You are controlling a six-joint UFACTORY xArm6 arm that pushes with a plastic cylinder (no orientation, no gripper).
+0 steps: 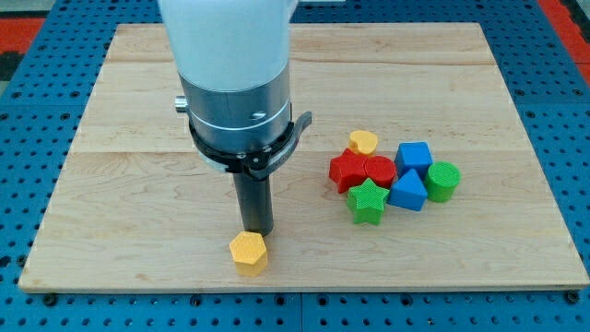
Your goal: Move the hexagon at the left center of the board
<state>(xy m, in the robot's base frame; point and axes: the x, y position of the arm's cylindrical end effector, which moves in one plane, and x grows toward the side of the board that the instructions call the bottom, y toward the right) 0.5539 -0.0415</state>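
- Small yellow plastic hexagon block lies near the wooden board's bottom edge, left of centre.
- We judge it light, rigid, easily slid; push a flat side.
- My tip, no jaws, holding nothing, stands just above it.

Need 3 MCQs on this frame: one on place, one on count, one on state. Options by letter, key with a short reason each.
1. Where is the yellow hexagon relative to my tip?
A. Just below it, toward the view's bottom
B. Far off at the view's right
C. At the view's top edge

2. How many blue blocks are on the board?
A. None
B. Two
C. Four

3. How does the yellow hexagon lie?
A. Stacked on the green star
B. Inside the cluster
C. Alone, apart from the cluster

Key: 1 A, the hexagon sits right under the rod's end. 2 B, a blue cube and a blue triangle. 3 C, open board separates it from the green star and its neighbours.
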